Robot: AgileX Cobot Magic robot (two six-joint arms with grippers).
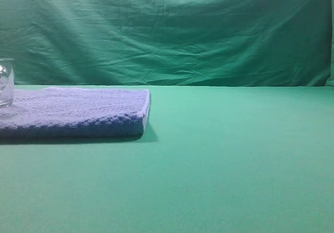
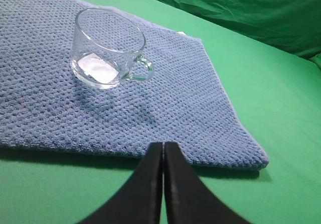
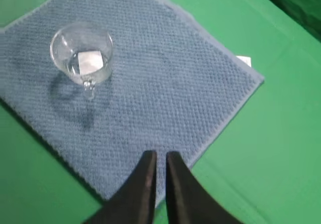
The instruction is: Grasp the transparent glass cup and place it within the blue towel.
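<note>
The transparent glass cup (image 2: 108,48) stands upright on the blue towel (image 2: 175,108), empty, with its loop handle pointing right in the left wrist view. My left gripper (image 2: 163,144) hovers over the towel's near edge, well short of the cup, its fingers pressed together on nothing. In the right wrist view the cup (image 3: 82,58) sits toward the left part of the towel (image 3: 165,83). My right gripper (image 3: 160,154) hangs high above the towel's near edge with only a thin slit between its fingers and nothing in it. The exterior view shows the cup (image 1: 5,81) at the left edge on the towel (image 1: 78,110); neither gripper appears there.
The towel lies on a green table cloth (image 1: 224,160), and a wrinkled green cloth backdrop (image 1: 172,29) hangs behind. A small white tag (image 3: 244,61) sticks out from the towel's far right edge.
</note>
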